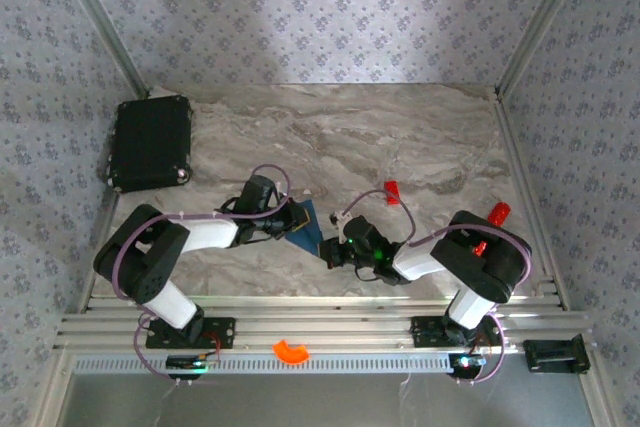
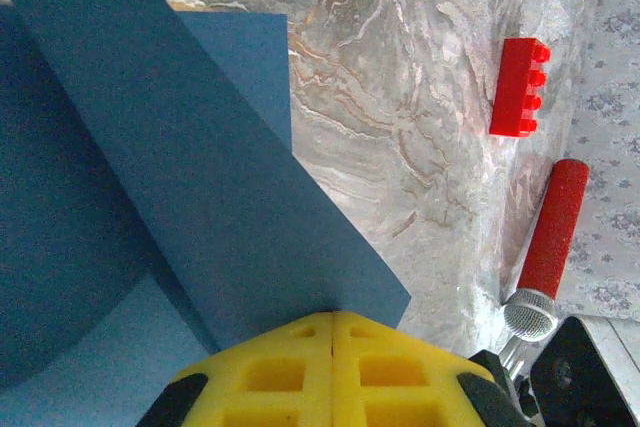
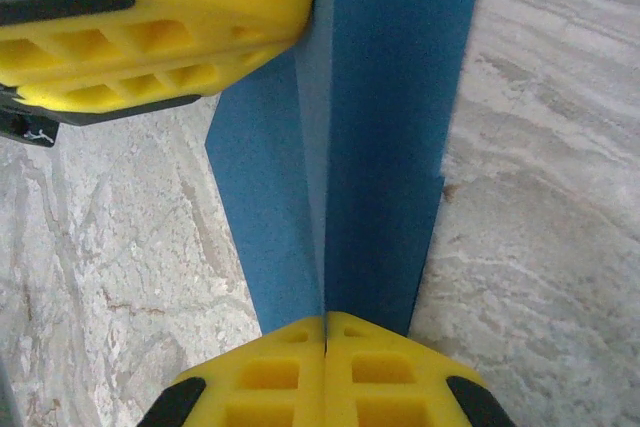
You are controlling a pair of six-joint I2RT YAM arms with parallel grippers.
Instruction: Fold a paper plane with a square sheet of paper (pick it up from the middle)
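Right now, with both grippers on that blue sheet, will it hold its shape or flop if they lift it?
Probably floppy: the sheet is thin and curves beside the left gripper. The fold pinched in the right gripper likely stiffens it along that line. It looks light, so both pinches should hold.

I'm seeing the thin, matte, dark blue sheet of paper (image 1: 310, 229) sitting creased lengthwise, its flaps overlapping in layers, well to the right of the black rectangular case (image 1: 150, 144) and on its near side. The left gripper (image 2: 332, 317) and right gripper (image 3: 325, 319) are pinching its left side and near end, respectively.
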